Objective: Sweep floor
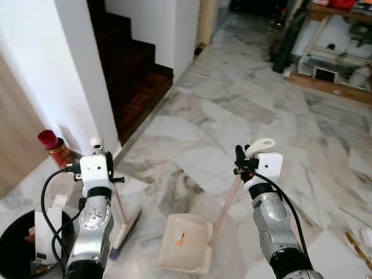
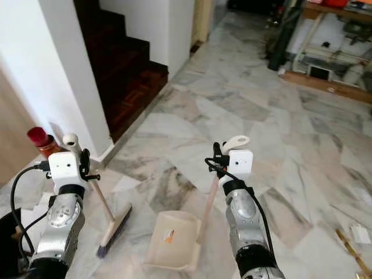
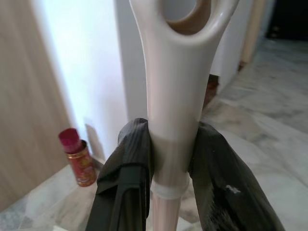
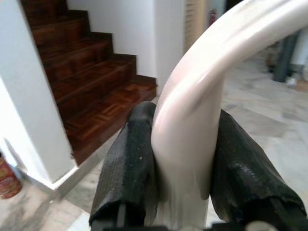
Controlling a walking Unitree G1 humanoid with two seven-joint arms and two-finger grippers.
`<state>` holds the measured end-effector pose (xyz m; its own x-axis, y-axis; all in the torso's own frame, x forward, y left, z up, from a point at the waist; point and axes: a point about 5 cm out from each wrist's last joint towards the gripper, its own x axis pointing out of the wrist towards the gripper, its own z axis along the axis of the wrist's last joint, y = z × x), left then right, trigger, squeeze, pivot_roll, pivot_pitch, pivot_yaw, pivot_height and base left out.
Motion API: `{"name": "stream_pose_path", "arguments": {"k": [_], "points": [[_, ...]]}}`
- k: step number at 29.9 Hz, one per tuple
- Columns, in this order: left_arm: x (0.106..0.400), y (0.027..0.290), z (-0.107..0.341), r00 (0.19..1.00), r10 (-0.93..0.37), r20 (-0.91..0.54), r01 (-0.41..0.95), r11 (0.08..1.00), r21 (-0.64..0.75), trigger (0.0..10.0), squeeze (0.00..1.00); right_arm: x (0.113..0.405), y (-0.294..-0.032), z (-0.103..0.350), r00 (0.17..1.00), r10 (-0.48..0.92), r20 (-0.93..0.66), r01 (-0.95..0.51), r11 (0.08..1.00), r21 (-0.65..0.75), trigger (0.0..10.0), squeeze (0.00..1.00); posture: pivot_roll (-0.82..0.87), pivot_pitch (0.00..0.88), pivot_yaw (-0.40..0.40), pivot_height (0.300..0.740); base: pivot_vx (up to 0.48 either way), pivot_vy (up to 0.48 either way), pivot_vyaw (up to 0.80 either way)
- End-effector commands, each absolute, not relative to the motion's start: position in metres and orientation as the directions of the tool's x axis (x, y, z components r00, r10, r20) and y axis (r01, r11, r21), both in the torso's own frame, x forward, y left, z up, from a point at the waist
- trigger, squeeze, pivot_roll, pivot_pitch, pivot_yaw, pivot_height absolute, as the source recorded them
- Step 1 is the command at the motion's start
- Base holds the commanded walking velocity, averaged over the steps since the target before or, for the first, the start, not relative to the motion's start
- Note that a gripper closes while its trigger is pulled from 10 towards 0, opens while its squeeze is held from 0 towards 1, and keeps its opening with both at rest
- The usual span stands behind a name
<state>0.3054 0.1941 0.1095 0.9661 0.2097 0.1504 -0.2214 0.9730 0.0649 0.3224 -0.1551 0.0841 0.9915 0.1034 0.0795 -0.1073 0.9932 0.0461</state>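
My left gripper is shut on the cream handle of a small broom; its brush head rests on the marble floor in front of me. In the left wrist view both black fingers clamp the handle just below its loop. My right gripper is shut on the long cream handle of a dustpan, which sits on the floor between my arms, mouth facing left. The right wrist view shows the fingers pressed on both sides of the curved handle top.
A dark wooden staircase rises ahead on the left beside a white wall. A red can stands at the wall base. A black bin is at my lower left. Shelving stands far right; small debris lies at right.
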Motion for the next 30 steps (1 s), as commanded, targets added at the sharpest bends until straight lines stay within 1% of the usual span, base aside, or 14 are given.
{"name": "stream_pose_path", "arguments": {"k": [1,5,19,30], "points": [[0.3079,0.1957,0.1167,0.959,0.212,0.187,-0.227,0.972,0.062,10.0,0.0,0.3283,-0.1522,0.0994,0.985,0.108,0.137,-0.115,0.993,0.042,10.0,0.0,0.01,0.016,-0.074,0.74,0.311,0.0,0.0],[0.3075,0.1953,0.1164,0.96,0.207,0.188,-0.222,0.973,0.062,10.0,0.0,0.3281,-0.1513,0.099,0.984,0.108,0.138,-0.115,0.992,0.043,10.0,0.0,0.01,0.001,-0.07,0.74,0.315,0.0,0.0],[0.3089,0.1972,0.1159,0.962,0.199,0.189,-0.215,0.974,0.07,10.0,0.0,0.3278,-0.1456,0.0994,0.982,0.114,0.148,-0.122,0.992,0.044,10.0,0.0,0.02,0.0,-0.059,0.74,0.316,0.0,0.0],[0.3119,0.1936,0.1165,0.964,0.18,0.194,-0.196,0.978,0.069,10.0,0.0,0.3278,-0.1488,0.0988,0.983,0.099,0.152,-0.105,0.994,0.034,10.0,0.0,0.03,0.0,-0.058,0.74,0.318,0.0,0.0]]}}
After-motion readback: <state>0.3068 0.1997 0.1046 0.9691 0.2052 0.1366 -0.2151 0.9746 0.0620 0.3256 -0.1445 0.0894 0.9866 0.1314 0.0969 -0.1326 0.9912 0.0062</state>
